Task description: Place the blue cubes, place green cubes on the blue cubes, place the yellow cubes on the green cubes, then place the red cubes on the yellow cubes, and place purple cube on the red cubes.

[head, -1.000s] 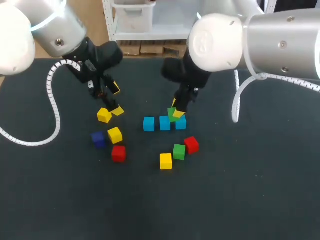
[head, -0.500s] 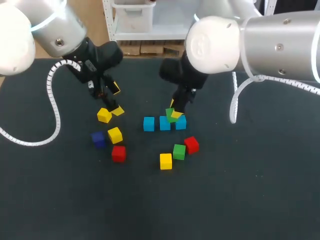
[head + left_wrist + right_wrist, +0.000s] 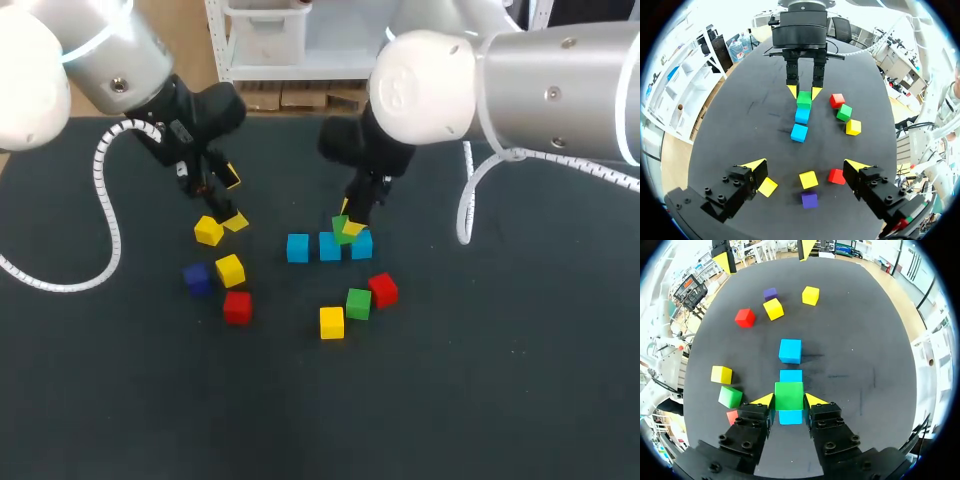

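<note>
Dark surface (image 3: 500, 400), three blue cubes (image 3: 330, 246) in a row mid-surface. Right fingers (image 3: 765, 400) clamp the green cube (image 3: 789, 394) over that row (contact unclear). Left fingers (image 3: 754, 166) are spread, holding nothing, above a loose yellow cube (image 3: 808, 179).

I take this for a robotics lab. My left arm (image 3: 110, 60) and right arm (image 3: 520, 80), heavy grey-and-white machines, hang over a dark matte table (image 3: 500, 400). Each trails a white coiled cable (image 3: 105, 200) above the table, and small coloured cubes (image 3: 331, 322) lie scattered near its middle.
</note>
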